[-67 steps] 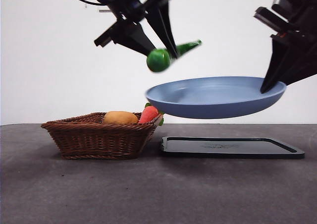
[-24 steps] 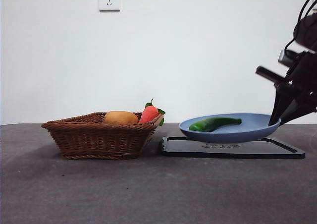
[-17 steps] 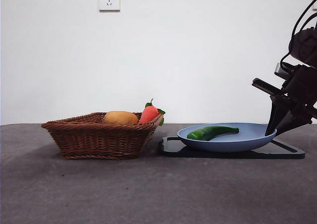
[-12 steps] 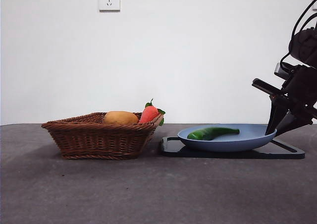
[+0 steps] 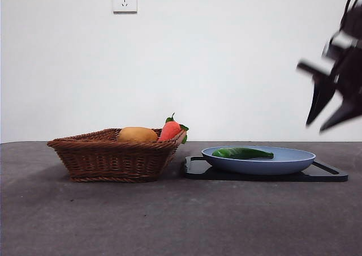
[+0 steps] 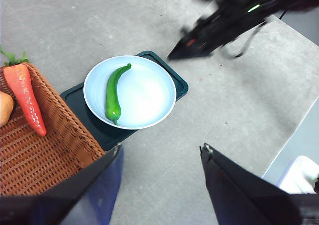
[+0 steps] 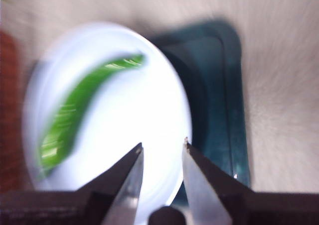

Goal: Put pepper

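Observation:
The dark green pepper [image 5: 242, 153] lies in the blue plate [image 5: 283, 162], which rests flat on the dark tray [image 5: 198, 168]. My right gripper [image 5: 318, 126] is open and empty, blurred, up and to the right of the plate's rim, clear of it. In the right wrist view its jaws [image 7: 162, 148] stand apart over the plate [image 7: 139, 100] and the pepper [image 7: 75, 120]. My left gripper [image 6: 161, 148] is open and empty, high above the table, looking down on the pepper [image 6: 113, 93] in the plate [image 6: 149, 95].
A wicker basket [image 5: 113, 160] stands left of the tray, holding a tan potato [image 5: 137, 134] and an orange-red carrot [image 5: 169, 130]. The carrot [image 6: 27, 98] leans on the basket's rim nearest the tray. A white wall socket [image 5: 125, 0] is on the wall behind.
The left gripper dropped the pepper in the held plate and left the front view. The right gripper lowered the plate onto the tray, let go of its rim and rose.

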Action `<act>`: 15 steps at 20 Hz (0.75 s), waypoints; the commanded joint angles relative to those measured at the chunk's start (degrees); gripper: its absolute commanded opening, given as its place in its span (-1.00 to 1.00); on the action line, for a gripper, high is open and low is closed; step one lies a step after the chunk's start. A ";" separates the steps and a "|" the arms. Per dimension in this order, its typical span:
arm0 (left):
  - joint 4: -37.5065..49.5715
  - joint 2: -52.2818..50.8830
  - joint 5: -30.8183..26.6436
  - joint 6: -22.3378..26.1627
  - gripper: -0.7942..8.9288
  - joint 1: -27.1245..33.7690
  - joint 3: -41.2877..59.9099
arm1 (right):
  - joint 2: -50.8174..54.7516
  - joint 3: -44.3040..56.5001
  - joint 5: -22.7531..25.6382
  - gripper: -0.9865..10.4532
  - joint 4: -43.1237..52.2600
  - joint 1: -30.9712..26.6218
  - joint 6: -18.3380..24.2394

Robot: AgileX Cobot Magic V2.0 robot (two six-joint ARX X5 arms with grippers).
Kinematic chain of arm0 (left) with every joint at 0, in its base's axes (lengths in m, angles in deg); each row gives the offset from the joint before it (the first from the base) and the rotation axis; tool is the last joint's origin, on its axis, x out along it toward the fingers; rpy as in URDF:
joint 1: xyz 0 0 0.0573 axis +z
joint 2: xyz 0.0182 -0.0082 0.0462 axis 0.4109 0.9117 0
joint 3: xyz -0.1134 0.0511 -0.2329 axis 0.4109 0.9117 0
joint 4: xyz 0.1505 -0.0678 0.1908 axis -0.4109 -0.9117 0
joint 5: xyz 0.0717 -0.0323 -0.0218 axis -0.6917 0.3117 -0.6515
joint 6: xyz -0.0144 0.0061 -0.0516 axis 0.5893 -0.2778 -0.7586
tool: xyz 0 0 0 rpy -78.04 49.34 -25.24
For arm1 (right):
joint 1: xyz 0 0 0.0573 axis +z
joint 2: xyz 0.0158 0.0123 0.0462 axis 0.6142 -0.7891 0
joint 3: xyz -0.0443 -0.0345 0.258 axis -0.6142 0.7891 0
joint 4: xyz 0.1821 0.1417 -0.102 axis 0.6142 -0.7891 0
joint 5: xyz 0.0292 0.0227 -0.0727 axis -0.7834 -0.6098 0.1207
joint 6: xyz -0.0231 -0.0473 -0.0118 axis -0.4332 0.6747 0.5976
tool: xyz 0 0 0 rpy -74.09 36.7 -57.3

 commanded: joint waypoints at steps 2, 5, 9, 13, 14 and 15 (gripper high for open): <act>0.26 0.57 -0.11 1.11 -0.28 -0.59 -0.87 | 9.18 -1.20 -0.24 -0.57 -7.52 0.20 5.05; 0.31 0.57 -0.09 2.12 -0.28 -0.59 -0.87 | 19.87 -1.20 -0.24 -0.58 -17.14 2.84 8.22; 0.28 0.57 -0.07 2.95 -0.28 -0.59 -0.87 | 31.91 -1.20 -0.26 -0.58 -27.76 8.00 10.01; -0.57 0.57 -0.09 3.74 -0.28 -0.59 -0.87 | 40.46 -1.20 -0.28 -0.58 -34.67 13.18 10.14; -0.63 0.59 -0.07 3.74 -0.28 -0.59 -0.87 | 41.92 -1.20 -0.28 -0.58 -35.50 13.97 10.16; -0.66 0.59 -0.07 3.74 -0.29 -0.59 -0.87 | 42.99 -1.20 -0.28 -0.58 -36.02 14.43 10.16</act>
